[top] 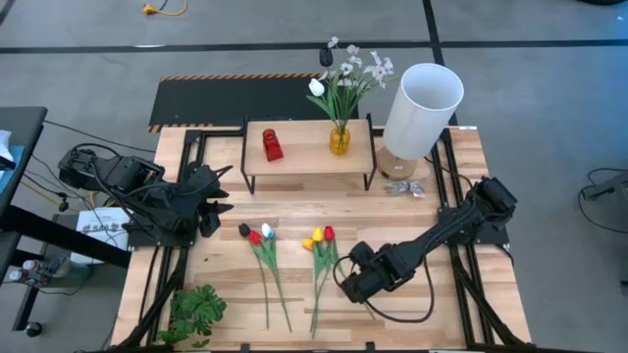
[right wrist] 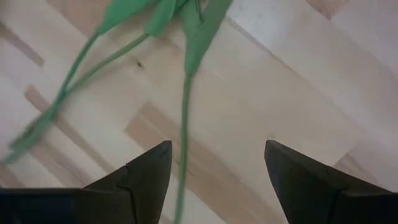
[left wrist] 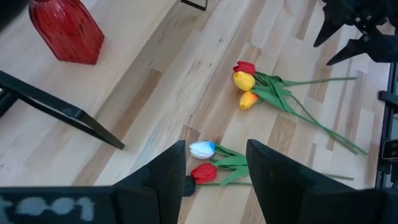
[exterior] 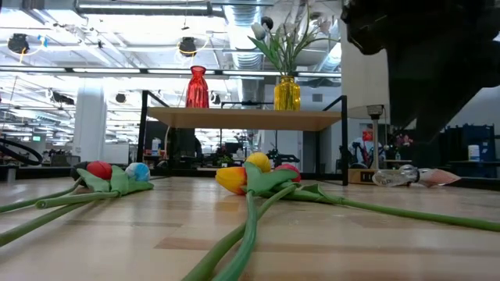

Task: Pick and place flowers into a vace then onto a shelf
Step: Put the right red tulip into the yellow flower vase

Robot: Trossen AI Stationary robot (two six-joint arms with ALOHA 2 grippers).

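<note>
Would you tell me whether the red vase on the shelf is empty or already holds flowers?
Empty: the red vase stands upright on the shelf with nothing rising from its neck in the low view.

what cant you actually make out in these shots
- High view: right gripper tips, dark and small against its own arm beside the red-and-yellow tulips.
- Low view: lamp, covered by the dark arm.
- Right wrist view: tulip heads, cut off by the edge; only stems show.

Bright overhead lighting, ceiling lamp glare, soft shadows, blurred right wrist view.
</note>
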